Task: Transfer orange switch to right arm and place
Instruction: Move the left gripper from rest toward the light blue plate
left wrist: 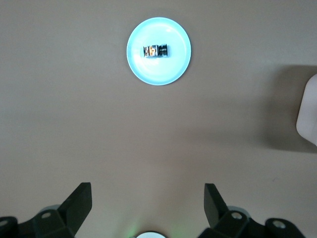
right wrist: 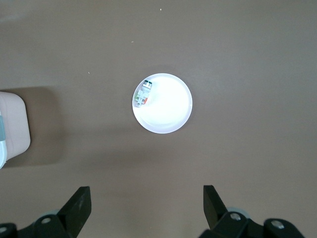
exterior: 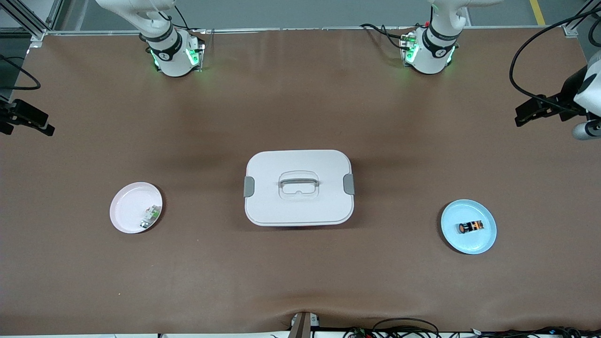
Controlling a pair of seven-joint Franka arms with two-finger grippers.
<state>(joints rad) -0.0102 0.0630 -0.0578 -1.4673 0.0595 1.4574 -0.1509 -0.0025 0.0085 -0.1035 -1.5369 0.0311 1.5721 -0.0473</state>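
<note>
The orange switch [exterior: 471, 227], a stubby black part with an orange end, lies on its side on a light blue plate [exterior: 469, 245] toward the left arm's end of the table. In the left wrist view the switch [left wrist: 155, 50] and its plate [left wrist: 159, 72] sit well below my left gripper [left wrist: 147, 198], which hangs high over bare table, open and empty. My right gripper [right wrist: 147, 198] is likewise open and empty, high above the table short of a pale plate [right wrist: 171, 114]. The two arms' bases and grippers show in the front view.
A white lidded box [exterior: 299, 206] with a handle and grey clips stands mid-table. A pink plate [exterior: 126, 206] toward the right arm's end holds a small white-and-green part [exterior: 150, 217]. My black grippers stick in at both table ends.
</note>
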